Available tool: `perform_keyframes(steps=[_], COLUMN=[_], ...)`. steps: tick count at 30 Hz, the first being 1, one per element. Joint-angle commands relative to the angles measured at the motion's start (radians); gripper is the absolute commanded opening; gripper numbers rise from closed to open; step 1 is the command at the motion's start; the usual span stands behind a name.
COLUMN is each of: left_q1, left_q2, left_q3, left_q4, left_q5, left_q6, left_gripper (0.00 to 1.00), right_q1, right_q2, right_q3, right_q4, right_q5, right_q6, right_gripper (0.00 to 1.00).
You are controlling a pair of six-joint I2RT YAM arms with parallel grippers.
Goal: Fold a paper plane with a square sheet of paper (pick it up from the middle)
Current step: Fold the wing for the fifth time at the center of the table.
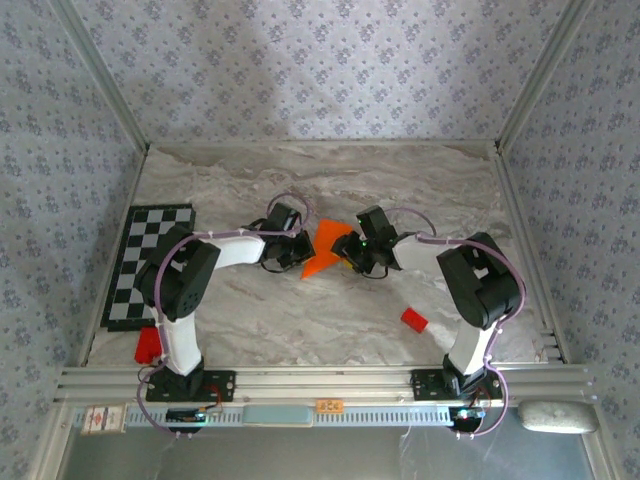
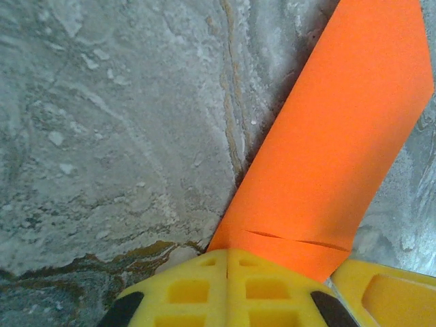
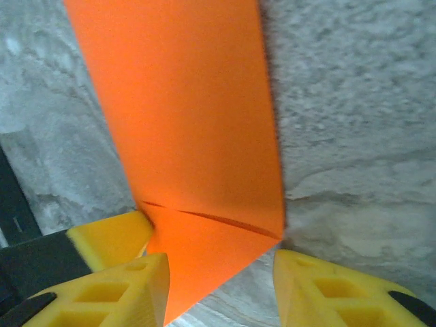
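The square sheet of paper (image 1: 322,250) is bright orange and folded to a point, lying on the marble table between both grippers. My left gripper (image 1: 297,255) is shut, and in the left wrist view its yellow fingertips (image 2: 204,272) press together on the paper's (image 2: 340,136) near edge beside a folded flap. My right gripper (image 3: 218,286) is open. The paper's (image 3: 191,122) pointed corner lies between its two yellow fingers, close against the left one. The right gripper (image 1: 350,258) faces the left one across the sheet.
A black-and-white checkerboard mat (image 1: 150,265) lies at the far left. A small red block (image 1: 414,320) sits near the right arm's base and another red piece (image 1: 148,343) by the left arm's base. Metal frame rails and papered walls enclose the table.
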Motion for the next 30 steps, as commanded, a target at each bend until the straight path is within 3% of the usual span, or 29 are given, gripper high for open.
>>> perform_keyframes(steps=[1, 19, 30], left_q1=[-0.001, 0.000, 0.000], left_q2=[0.011, 0.014, 0.012], left_q3=[-0.029, -0.031, -0.032], left_q4=[-0.087, -0.092, -0.096], left_q5=[-0.011, 0.002, -0.002], left_q6=[-0.012, -0.008, -0.007], left_gripper=[0.00, 0.01, 0.00], right_q1=[0.008, -0.005, -0.031], right_q2=[0.007, 0.057, 0.035], right_q3=[0.026, 0.064, 0.007], right_q4=[-0.069, 0.056, 0.151], right_q5=[0.039, -0.070, -0.074], right_q6=[0.016, 0.013, 0.012], right_gripper=[0.46, 0.42, 0.30])
